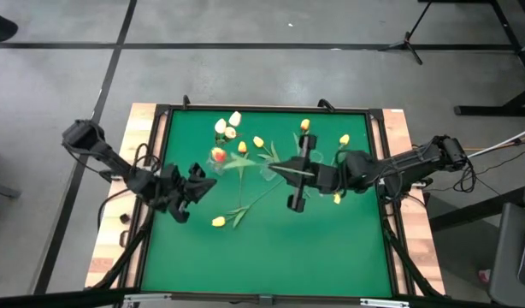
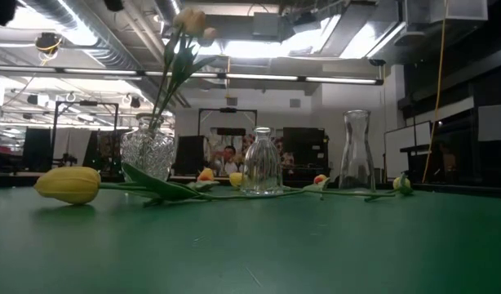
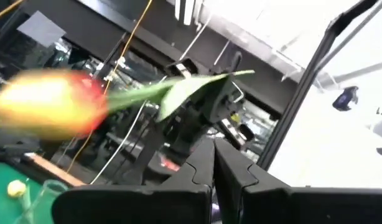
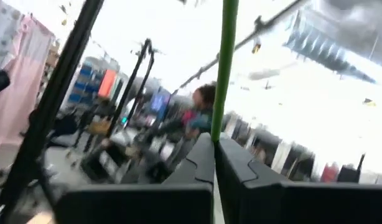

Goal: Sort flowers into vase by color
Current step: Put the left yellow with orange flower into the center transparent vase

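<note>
My left gripper [image 1: 203,182] is over the left-middle of the green mat [image 1: 262,248], fingers [image 3: 197,174] pressed together, holding nothing; in the left wrist view an orange-red tulip's head [image 3: 48,109] and a leaf sit just past my fingertips.

My right gripper [image 1: 280,168] is near the mat's centre, closed on a thin green stem [image 4: 225,68] that runs straight out between the fingers [image 4: 237,171]. The orange-red head belongs to that stem.

Flowers [image 1: 245,162] are scattered over the far half of the mat. White tulips [image 1: 227,127] cluster toward the far edge, left of centre, standing in a cut-glass vase [image 2: 146,151]. Yellow heads lie near the far edge, centre [image 1: 304,125] and right of centre [image 1: 344,139]. One yellow tulip [image 1: 218,222] lies flat on the mat nearer the middle, left of centre.

The low view also shows a small clear bottle [image 2: 261,163] and a clear carafe [image 2: 356,153], both upright.
</note>
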